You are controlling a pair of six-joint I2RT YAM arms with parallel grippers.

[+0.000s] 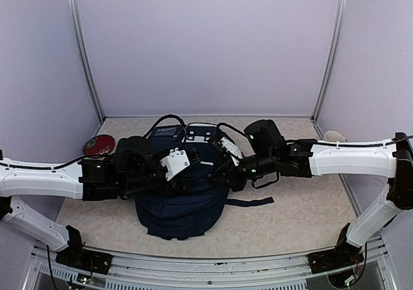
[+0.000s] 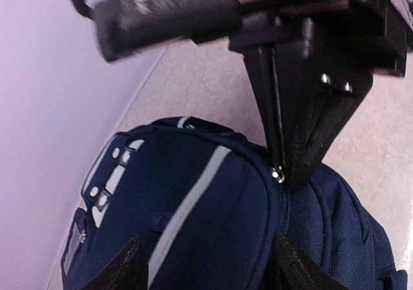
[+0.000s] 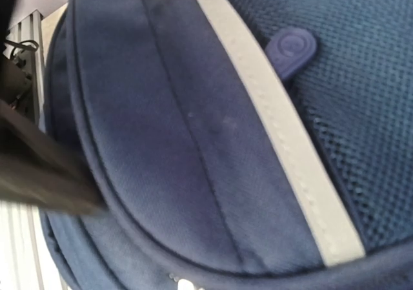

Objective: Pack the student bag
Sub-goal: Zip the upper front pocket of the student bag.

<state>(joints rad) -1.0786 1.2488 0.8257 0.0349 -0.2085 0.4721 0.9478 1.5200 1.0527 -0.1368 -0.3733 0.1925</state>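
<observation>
The student bag [image 1: 184, 203] is found laid on the beige counter [image 1: 303, 212], centre, between both arms.
Navy woven fabric, grey stitched stripe [image 3: 284, 141], mesh panel [image 3: 368, 109]; round rubber tab [image 3: 293, 51], emblem illegible. The left fingers [image 2: 126, 270] are spread over the front; the right fingers [image 2: 303, 128] are clenched, tips at the zip seam [image 2: 279, 193].

Two robot arms, the left arm [image 1: 39, 177] and the right arm [image 1: 352, 157], and one navy backpack [image 1: 184, 206]. One dark red round object [image 1: 98, 145]; one small white object [image 1: 334, 135].
</observation>
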